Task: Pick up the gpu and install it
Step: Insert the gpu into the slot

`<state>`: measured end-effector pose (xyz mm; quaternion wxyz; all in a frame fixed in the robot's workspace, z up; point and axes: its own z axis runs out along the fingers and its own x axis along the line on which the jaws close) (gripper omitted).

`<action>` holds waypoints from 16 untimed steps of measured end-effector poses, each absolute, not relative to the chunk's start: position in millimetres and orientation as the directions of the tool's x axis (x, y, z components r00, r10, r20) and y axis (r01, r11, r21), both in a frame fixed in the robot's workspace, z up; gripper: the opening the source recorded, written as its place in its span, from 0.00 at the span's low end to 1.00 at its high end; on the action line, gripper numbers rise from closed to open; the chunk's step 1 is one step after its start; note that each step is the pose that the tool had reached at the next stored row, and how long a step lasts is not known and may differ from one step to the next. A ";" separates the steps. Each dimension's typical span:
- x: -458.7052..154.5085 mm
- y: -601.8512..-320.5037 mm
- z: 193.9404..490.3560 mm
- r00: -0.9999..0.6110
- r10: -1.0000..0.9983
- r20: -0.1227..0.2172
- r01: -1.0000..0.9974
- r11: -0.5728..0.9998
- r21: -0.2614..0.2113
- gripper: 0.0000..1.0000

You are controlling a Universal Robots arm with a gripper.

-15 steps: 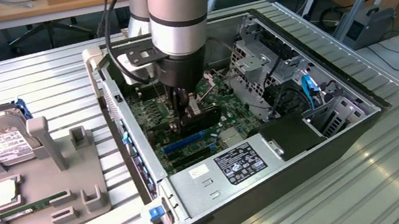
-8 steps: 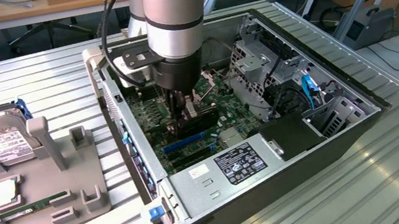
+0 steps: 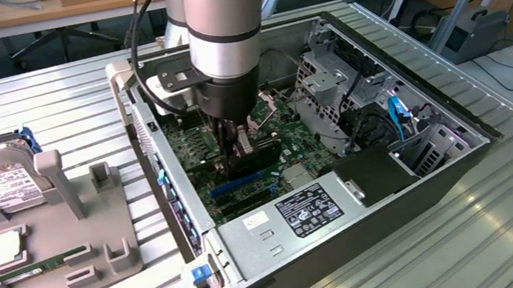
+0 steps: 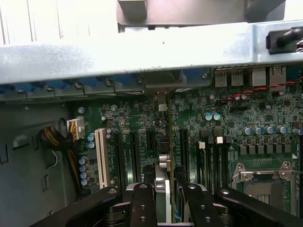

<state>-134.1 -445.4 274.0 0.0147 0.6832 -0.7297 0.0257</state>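
The gpu (image 3: 263,155) is a thin black card standing on edge inside the open computer case (image 3: 152,146), low over the green motherboard (image 3: 279,122). My gripper (image 3: 237,163) reaches straight down into the case and is shut on the card's upper edge. In the wrist view the gpu (image 4: 162,177) runs edge-on between my two black fingers (image 4: 142,205), in line with a dark expansion slot, and its far end reaches the case's rear wall (image 4: 142,59). The card's lower edge and the slot beneath it are hidden.
A grey fixture (image 3: 103,265) on the exterior view's left holds a silver hard drive (image 3: 2,185), a processor (image 3: 2,248) and a green memory stick (image 3: 39,266). Inside the case are a power supply (image 3: 296,217), a drive cage (image 3: 328,82), blue cables (image 3: 397,114), a white slot (image 4: 100,156) and a processor socket (image 4: 265,184).
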 end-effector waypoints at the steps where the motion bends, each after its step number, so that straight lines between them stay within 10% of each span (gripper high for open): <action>1: -134.1 -445.4 273.6 -0.067 -0.996 0.056 -0.998 0.067 -0.017 0.27; 16: -139.4 -445.2 268.1 -0.074 -0.996 0.056 -0.997 0.073 -0.017 0.27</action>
